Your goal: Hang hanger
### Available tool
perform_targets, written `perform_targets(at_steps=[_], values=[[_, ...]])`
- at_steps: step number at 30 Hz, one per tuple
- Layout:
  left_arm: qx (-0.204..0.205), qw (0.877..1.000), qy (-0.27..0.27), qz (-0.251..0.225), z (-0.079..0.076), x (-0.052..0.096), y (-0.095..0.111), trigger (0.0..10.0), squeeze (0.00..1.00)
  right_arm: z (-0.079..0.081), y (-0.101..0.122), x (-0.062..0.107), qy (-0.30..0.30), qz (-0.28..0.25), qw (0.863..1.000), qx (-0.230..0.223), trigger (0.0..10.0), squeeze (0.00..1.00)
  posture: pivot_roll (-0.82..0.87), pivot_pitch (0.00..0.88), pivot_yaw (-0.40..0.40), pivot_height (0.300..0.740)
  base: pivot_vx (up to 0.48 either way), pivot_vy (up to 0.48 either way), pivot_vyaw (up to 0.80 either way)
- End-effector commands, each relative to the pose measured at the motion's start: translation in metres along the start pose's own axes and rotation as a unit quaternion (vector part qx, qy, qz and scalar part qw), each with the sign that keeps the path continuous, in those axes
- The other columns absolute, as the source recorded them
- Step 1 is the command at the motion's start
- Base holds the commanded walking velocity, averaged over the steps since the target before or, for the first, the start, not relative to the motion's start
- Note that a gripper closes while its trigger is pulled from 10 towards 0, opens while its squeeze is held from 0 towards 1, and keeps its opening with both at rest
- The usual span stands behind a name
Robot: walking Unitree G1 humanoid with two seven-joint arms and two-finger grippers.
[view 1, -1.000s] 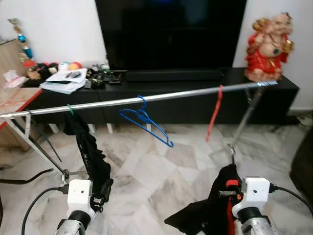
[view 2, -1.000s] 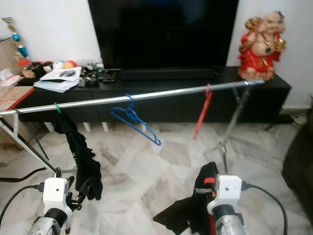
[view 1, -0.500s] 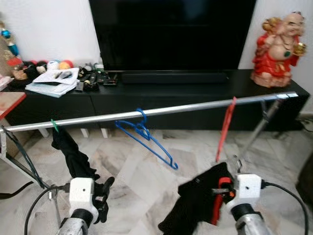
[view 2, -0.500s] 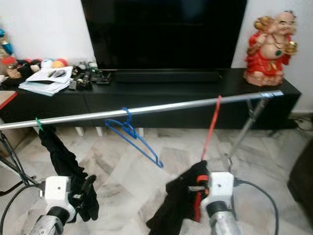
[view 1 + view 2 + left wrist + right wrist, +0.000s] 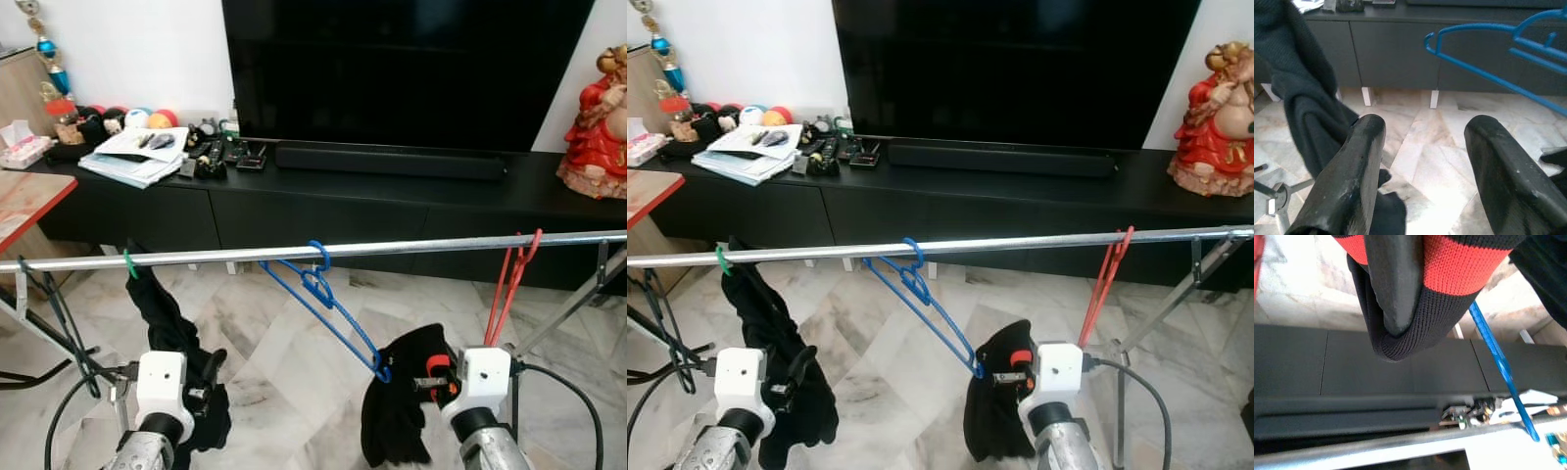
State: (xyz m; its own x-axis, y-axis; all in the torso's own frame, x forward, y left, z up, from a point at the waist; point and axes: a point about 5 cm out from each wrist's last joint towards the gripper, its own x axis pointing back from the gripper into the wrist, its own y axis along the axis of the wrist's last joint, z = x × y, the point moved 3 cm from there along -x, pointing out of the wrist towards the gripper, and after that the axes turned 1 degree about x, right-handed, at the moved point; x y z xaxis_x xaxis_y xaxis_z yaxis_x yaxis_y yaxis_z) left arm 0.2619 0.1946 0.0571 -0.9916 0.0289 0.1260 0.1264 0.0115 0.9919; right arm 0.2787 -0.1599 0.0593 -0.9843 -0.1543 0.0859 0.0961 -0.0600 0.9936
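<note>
At the bottom right of the frame our right tool is clamped on a bundle of black-and-red garment, the wrist view showing striped knit wrapped over one finger. At the bottom left, our left tool hangs empty with its fingers spread wide.

What has just changed: half a second ago the garment sat low and well under the rail, and our whole view has since swung, so we have stepped in closer. The garment now sits right at the lower tip of the blue hanger, touching or nearly so; we cannot tell which. We judge we are lining the cloth up with that hanger's low arm.

Just behind, the silver rail crosses the middle of the frame. The blue hanger's hook is over it at centre, its body tilted steeply down to the right. A green hanger at left carries a dark garment; a red hanger hangs bare at right.

Farthest back, the black TV bench holds papers at upper left and a red figurine at upper right.
</note>
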Motion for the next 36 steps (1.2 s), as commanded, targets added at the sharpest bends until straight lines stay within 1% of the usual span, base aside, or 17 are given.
perform_targets(at_steps=[1,12,15,18,22,24,30,31,35,36], values=[[-0.001,1.000,-0.003,-0.002,-0.002,0.000,0.002,10.0,0.00,-0.003,0.011,-0.002,-0.002,-0.016,1.000,0.010,10.0,0.00,-0.04,0.000,0.019,0.740,0.000,-0.469,0.00],[0.001,1.000,-0.001,-0.004,-0.003,0.000,0.002,10.0,0.00,0.002,0.010,-0.002,0.013,-0.009,1.000,0.008,10.0,0.00,-0.04,0.000,0.013,0.740,0.000,-0.469,0.00],[0.001,1.000,0.004,-0.003,-0.002,-0.001,0.002,10.0,0.00,-0.002,0.008,0.000,0.017,-0.003,1.000,0.013,10.0,0.00,-0.05,0.000,0.012,0.740,0.000,-0.424,0.00],[0.005,1.000,0.011,-0.002,0.000,-0.003,0.003,10.0,0.00,-0.006,0.009,0.002,0.021,0.000,1.000,0.015,10.0,0.00,-0.05,0.000,0.009,0.740,0.000,0.000,0.00],[0.007,1.000,0.024,-0.008,0.002,-0.007,0.006,10.0,0.00,-0.014,-0.003,0.004,0.031,0.024,0.999,0.014,10.0,0.00,-0.04,0.000,-0.001,0.740,0.000,0.000,0.00],[0.008,1.000,0.026,-0.009,0.003,-0.007,0.007,10.0,0.00,-0.016,-0.004,0.003,0.030,0.026,0.999,0.011,10.0,0.00,-0.04,0.000,-0.004,0.740,0.000,0.000,0.00],[0.006,0.999,0.029,-0.015,0.006,-0.008,0.010,10.0,0.00,-0.022,-0.019,-0.005,0.016,0.047,0.998,-0.028,10.0,0.00,-0.02,0.000,-0.006,0.740,0.000,0.000,0.00],[0.004,0.999,0.030,-0.014,0.006,-0.008,0.010,10.0,0.00,-0.024,-0.029,-0.006,0.009,0.060,0.997,-0.040,10.0,0.00,-0.01,0.000,-0.003,0.740,0.000,0.000,0.00],[0.001,0.999,0.032,-0.017,0.009,-0.010,0.014,10.0,0.00,-0.029,-0.050,-0.005,-0.019,0.088,0.993,-0.081,10.0,0.00,0.00,0.000,0.006,0.740,0.000,0.000,0.00],[0.001,0.999,0.032,-0.019,0.011,-0.013,0.016,10.0,0.00,-0.032,-0.064,-0.002,-0.032,0.111,0.989,-0.092,10.0,0.00,-0.01,0.000,0.011,0.740,0.000,0.000,0.00]])
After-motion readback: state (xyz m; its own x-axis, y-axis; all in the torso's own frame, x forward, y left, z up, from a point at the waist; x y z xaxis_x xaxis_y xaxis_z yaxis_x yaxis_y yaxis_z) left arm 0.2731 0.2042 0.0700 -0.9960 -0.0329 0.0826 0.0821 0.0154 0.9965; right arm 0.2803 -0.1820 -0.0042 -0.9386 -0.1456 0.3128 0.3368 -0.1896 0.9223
